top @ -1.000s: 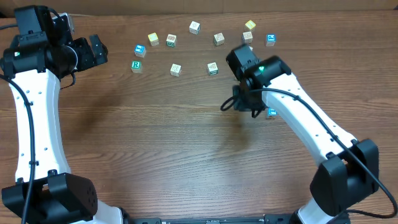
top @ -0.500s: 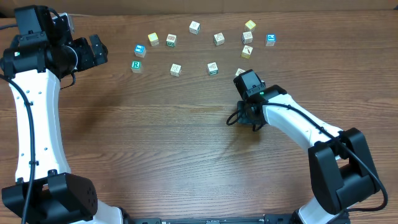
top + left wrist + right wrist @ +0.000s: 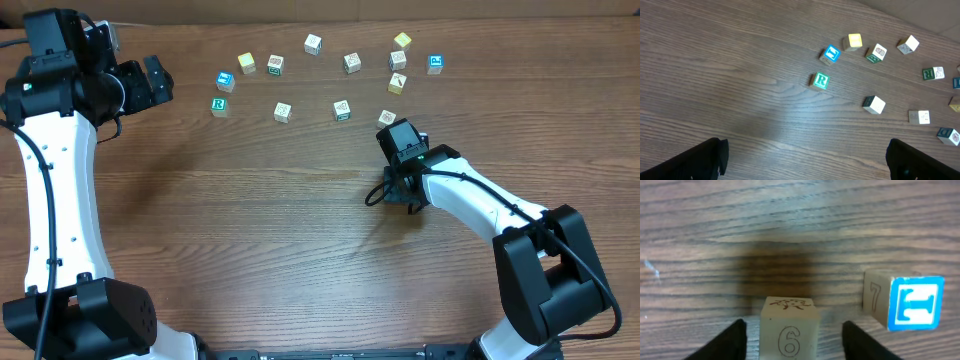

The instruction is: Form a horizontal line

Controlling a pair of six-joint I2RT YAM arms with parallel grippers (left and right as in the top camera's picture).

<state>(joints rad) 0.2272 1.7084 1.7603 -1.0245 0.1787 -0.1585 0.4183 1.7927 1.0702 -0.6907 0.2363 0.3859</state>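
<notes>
Horizontal line: not formed yet. The wooden cubes (image 3: 283,112) lie loose and apart in a rough arc across the far half of the table (image 3: 250,230).
Green "R" cube (image 3: 821,80): at the left end of the arc, standing alone. A blue-faced cube (image 3: 831,54) sits just beyond it and a yellow cube (image 3: 855,41) further on; none of them touch.
Right gripper (image 3: 794,326): low over the table, on the near right side of the arc, jaws apart around a "6" cube (image 3: 790,311).
Right fingers (image 3: 727,342): a gap shows on each side of the cube, so no contact; released, not grasping.
"6" cube: cream, flat on the wood, a small drawing on a side face, centred between the jaws.
Neighbour: a blue-letter cube (image 3: 912,305) with a "7" on its side face sits to one side of the "6" cube, outside the jaws, near but apart.
Overhead view: the right arm covers both of these cubes.
Left gripper (image 3: 806,150): spread wide, nothing between the fingers, held above bare wood at the far left, short of the "R" cube.
</notes>
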